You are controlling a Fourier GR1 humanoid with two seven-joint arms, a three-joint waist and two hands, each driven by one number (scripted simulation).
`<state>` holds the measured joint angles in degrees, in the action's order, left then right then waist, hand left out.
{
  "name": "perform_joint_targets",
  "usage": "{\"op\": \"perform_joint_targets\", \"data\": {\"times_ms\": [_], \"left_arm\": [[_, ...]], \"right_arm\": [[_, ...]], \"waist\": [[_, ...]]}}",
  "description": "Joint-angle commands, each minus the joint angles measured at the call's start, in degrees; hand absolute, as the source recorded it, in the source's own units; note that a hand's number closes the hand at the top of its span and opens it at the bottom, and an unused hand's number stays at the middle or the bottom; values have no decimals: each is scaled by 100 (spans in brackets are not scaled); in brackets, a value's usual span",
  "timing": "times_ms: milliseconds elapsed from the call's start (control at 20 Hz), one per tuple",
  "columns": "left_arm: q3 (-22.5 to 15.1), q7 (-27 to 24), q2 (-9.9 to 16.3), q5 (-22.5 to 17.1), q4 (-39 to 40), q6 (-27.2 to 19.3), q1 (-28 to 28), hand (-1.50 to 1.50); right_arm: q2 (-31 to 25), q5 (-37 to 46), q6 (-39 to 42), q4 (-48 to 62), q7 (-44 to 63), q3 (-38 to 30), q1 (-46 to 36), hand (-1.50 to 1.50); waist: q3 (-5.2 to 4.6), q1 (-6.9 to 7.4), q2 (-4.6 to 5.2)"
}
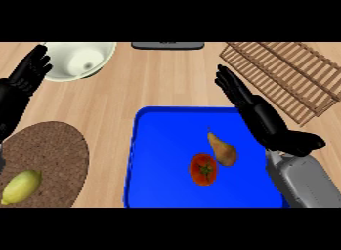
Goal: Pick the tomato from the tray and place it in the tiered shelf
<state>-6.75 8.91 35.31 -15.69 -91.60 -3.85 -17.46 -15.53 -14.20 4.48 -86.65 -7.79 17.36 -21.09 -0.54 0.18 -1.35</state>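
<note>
Black and straight-fingered, our right hand (263, 117) hovers open over the right edge of the blue tray (165, 127), holding nothing, fingertips aimed up the view toward the wooden slatted shelf (295, 78). From this hand the tomato (204, 169) lies down and to the left, toward the robot, sitting on the tray floor. A pear (222, 149) rests just beside it on the upper right, apparently touching it, though we cannot be sure of contact from this angle. The pear's long axis runs roughly up and down the view, stem end away from us; the tomato is nearly round. The right hand is clearly the nearer one, so we judge it should draw back and drop left to reach the fruit.

Our left hand (27, 73) rests open at the far left, next to a white bowl (79, 59). A lemon (21, 187) lies on the round woven mat (50, 146). The shelf is cut off at the right, and its tiers are hard to make out.
</note>
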Motion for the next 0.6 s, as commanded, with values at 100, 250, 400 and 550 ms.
{"op": "perform_joint_targets", "data": {"times_ms": [100, 250, 400, 550], "left_arm": [[175, 14, -575, 8, 153, -436, 177, 0], [293, -93, -886, -245, 464, -520, 332, 0], [134, 121, -1139, -325, 619, -534, 190, 0], [38, 117, -1317, -240, 614, -639, 187, 0]], "right_arm": [[-262, -80, 706, -480, -390, -182, -348, 150], [-425, -341, 1356, 57, -1073, -575, -1108, 150], [59, -660, 740, 951, -233, -744, -691, -150], [51, -1368, 1964, 1172, -800, -763, -603, -150]], "waist": [[53, -30, 131], [52, 102, 187], [55, 51, 215], [62, 49, 194]]}}
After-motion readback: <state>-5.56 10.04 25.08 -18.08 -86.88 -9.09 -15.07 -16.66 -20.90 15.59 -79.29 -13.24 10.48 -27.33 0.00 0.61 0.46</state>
